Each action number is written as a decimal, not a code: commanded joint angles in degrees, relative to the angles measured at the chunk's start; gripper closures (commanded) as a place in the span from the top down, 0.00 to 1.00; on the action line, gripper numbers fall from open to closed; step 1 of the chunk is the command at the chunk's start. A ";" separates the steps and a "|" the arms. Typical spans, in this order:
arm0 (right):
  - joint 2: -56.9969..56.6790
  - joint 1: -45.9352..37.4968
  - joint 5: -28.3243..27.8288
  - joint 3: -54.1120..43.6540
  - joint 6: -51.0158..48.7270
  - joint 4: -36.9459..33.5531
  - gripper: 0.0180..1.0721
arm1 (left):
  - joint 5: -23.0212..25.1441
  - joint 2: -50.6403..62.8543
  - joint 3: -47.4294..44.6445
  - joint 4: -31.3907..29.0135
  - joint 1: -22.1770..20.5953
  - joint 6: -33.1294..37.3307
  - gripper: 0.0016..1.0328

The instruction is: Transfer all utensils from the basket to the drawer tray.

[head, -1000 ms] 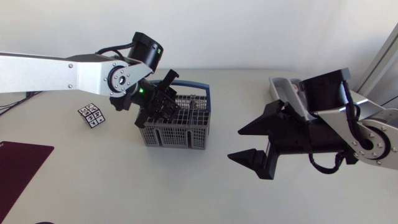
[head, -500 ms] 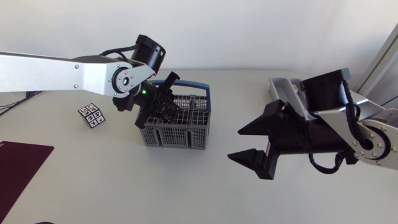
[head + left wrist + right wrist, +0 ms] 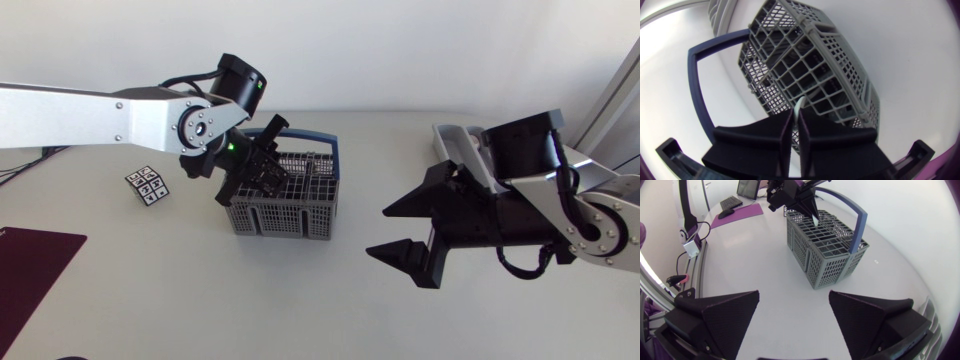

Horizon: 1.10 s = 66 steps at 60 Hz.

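Observation:
The grey plastic basket (image 3: 292, 208) with a blue handle (image 3: 858, 216) stands at the table's middle. My left gripper (image 3: 266, 178) hangs over its left part, tilted down into it. In the left wrist view the left gripper (image 3: 796, 119) is shut on a thin pale utensil (image 3: 799, 106), whose lower end goes into the basket (image 3: 830, 75). The right wrist view shows that utensil (image 3: 816, 222) at the left gripper's tip (image 3: 811, 214), above the basket (image 3: 826, 257). My right gripper (image 3: 378, 232) hovers wide open to the basket's right, nothing between its fingers (image 3: 722, 315). A grey tray-like piece (image 3: 455, 140) shows behind the right arm.
A small cube with a black-and-white pattern (image 3: 147, 186) lies left of the basket. A dark purple mat (image 3: 30, 268) covers the table's front left corner. Bare white table lies between the basket and the right gripper (image 3: 794, 297).
The left arm has stayed in place over the basket, still holding the utensil. The right arm has not moved.

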 commanded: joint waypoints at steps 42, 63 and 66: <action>-2.56 0.72 0.99 -2.56 1.05 0.04 0.95 | -1.34 -10.02 -1.86 0.65 -2.18 0.70 0.03; -4.05 1.77 1.78 -2.82 1.40 -0.48 0.95 | -1.34 -14.85 -3.89 1.61 -2.01 -0.88 0.03; -4.32 1.77 1.87 -2.91 1.49 -0.57 0.95 | -1.34 -15.11 -4.33 1.61 -1.92 -1.06 0.03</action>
